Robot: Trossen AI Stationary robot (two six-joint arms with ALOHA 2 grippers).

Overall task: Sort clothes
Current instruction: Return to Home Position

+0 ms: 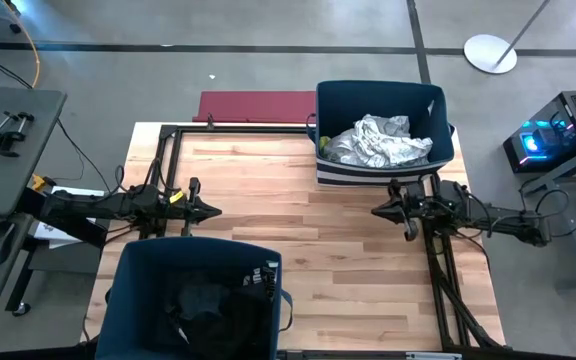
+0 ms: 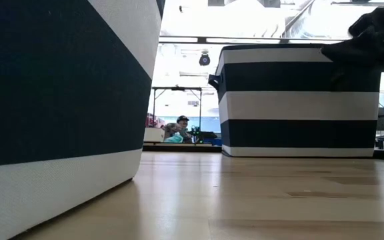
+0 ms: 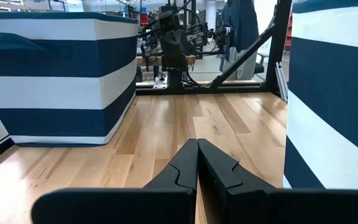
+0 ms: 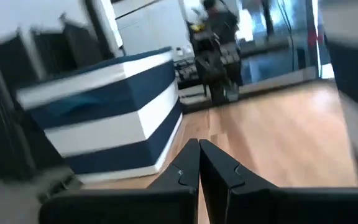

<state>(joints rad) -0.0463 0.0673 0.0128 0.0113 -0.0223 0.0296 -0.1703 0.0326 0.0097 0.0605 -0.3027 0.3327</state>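
- Light clothes (image 1: 378, 141) in far bin (image 1: 380, 89), dark clothes (image 1: 204, 306) in near bin (image 1: 133, 288); none on tabletop (image 1: 298, 205).
- Left claw (image 1: 215, 211), right claw (image 1: 376, 211) closed, empty, at tabletop sides; sorting looks done.

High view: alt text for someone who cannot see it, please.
Two dark blue bins stand on a wooden table: the far bin, at right, holds light clothes; the near bin, at left, holds dark clothes. Between them the left gripper and right gripper face each other, shut and empty.
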